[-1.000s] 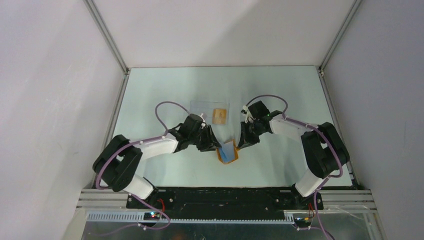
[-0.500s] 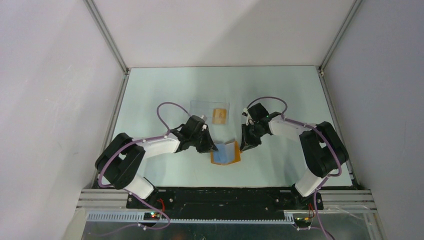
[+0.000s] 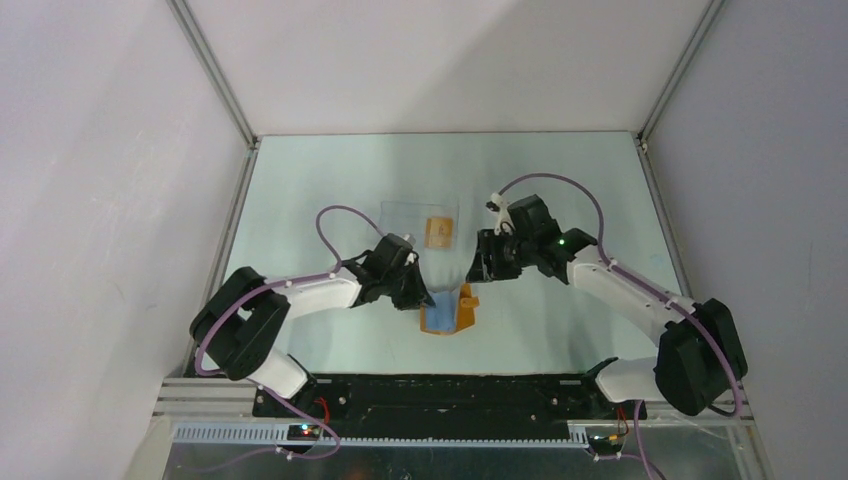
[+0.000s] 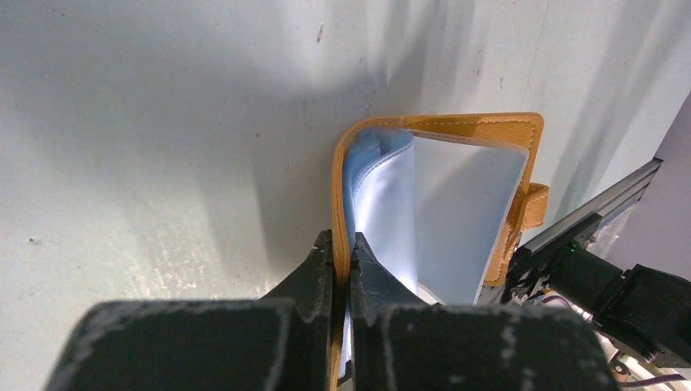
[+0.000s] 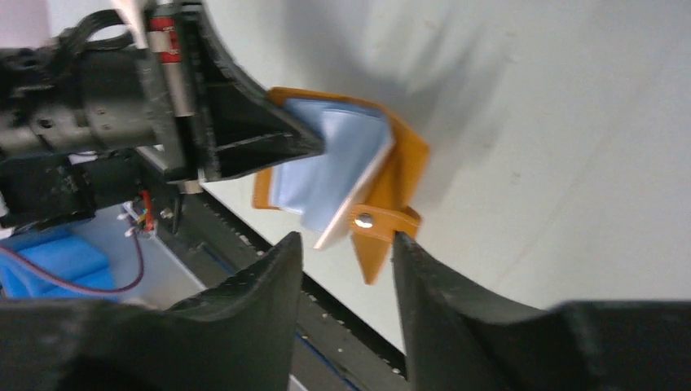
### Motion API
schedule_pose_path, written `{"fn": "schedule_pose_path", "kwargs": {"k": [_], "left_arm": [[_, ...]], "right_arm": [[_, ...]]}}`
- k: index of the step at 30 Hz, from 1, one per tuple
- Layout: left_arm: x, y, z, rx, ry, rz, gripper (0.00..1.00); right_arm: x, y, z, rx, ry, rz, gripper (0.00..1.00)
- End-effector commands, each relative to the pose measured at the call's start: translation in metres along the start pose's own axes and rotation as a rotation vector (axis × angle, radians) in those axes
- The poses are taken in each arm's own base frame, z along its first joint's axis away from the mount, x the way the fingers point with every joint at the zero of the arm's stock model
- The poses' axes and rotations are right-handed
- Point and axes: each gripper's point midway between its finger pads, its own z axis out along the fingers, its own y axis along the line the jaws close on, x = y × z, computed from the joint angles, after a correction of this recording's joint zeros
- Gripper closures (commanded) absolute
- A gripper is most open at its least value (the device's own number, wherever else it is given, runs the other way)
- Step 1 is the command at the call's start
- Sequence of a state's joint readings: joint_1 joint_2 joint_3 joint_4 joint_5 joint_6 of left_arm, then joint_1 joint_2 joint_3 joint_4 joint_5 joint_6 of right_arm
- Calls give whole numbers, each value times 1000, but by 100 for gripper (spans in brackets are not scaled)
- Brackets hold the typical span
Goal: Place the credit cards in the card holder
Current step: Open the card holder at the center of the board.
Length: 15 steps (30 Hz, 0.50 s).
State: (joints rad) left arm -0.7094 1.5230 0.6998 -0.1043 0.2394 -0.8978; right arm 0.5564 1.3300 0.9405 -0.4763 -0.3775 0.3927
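Left pincer point(image 4: 342, 248) clamped on one cover of the half-open card holder point(image 4: 436, 212), near the bench point(image 3: 330, 180) front. Right pincer point(image 5: 346, 244) parted, empty, close by. One credit card point(image 3: 438, 232) lies on the clear case point(image 3: 405, 212).

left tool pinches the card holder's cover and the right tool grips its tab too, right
Not quite. The left tool does pinch the card holder cover, but the right tool is open and holds nothing, as the right wrist view shows.

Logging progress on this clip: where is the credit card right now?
Top view, near the centre: the credit card lies on the clear case, just beyond the card holder on its far side.
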Motion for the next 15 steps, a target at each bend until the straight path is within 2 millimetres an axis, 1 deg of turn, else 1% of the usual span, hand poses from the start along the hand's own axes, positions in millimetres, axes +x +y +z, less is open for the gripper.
{"fn": "schedule_pose_path", "kwargs": {"k": [1,2,3,4,5,6,7,8,10,11,12,15], "left_arm": [[-2,-5,-7,-12,-12,30,100],[-2,-5,-7,-12,-11,31,100],[-2,-5,-7,-15,-10,30,100],[-2,-5,-7,-15,-10,30,100],[-2,-5,-7,-15,-10,31,100],[-2,-5,-7,-15,-10,33,100],[-1,-5,-6,-16,-8,34,100],[-1,-4,-6,-18,-8,33,100],[-1,-4,-7,-20,-9,33,100],[-1,-4,-7,-20,-9,33,100],[0,-3,-7,-22,-8,34,100],[0,-2,-7,-26,-9,34,100]], "right_arm": [[-3,45,14,-139,24,-33,62],[-4,50,18,-150,33,-36,65],[4,50,30,-142,75,-35,71],[4,53,35,-147,82,-42,73],[13,50,48,-133,124,-38,78],[20,46,59,-119,158,-33,79],[22,44,64,-112,171,-30,82],[28,40,73,-95,201,-23,83],[35,30,83,-63,230,-14,85],[36,24,86,-35,230,-14,88],[42,17,88,-1,250,-3,90],[50,-9,89,122,271,5,96]]}}
